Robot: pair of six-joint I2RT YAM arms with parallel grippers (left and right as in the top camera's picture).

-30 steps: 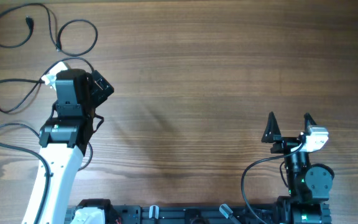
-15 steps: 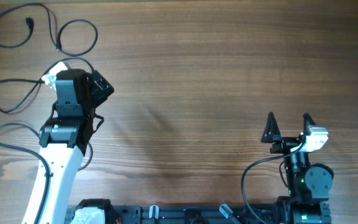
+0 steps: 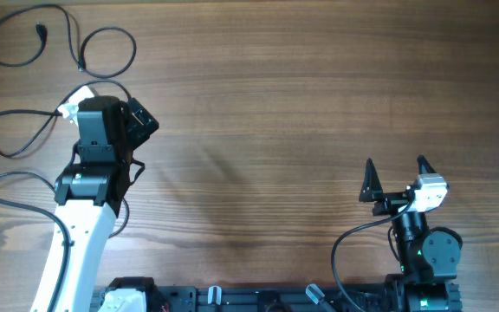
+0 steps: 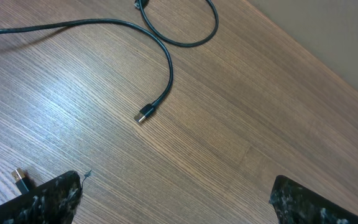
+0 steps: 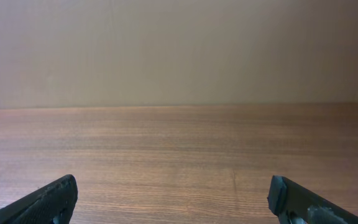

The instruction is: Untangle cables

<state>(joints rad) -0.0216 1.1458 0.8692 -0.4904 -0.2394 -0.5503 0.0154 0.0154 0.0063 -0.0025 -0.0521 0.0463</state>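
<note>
Several thin black cables lie as loose loops at the table's far left in the overhead view: two linked loops (image 3: 111, 29) at the top and another cord (image 3: 24, 113) below them. My left gripper (image 3: 139, 121) is just right of these cords, open and empty. In the left wrist view a cable ends in a small metal plug (image 4: 143, 114), a loop (image 4: 188, 42) lies beyond it, and a second plug (image 4: 20, 179) lies by my left finger. My left gripper (image 4: 179, 202) holds nothing. My right gripper (image 3: 397, 178) is open and empty at the near right, far from the cables.
The wooden table (image 3: 275, 104) stretches bare between the two arms. A thicker black wire (image 3: 7, 201) runs from the left arm's base, another (image 3: 340, 247) curves beside the right arm's base. A beige wall (image 5: 179, 50) stands beyond the far table edge.
My right gripper has shifted slightly to the left and away from its base. The left arm and the cables have not moved.
</note>
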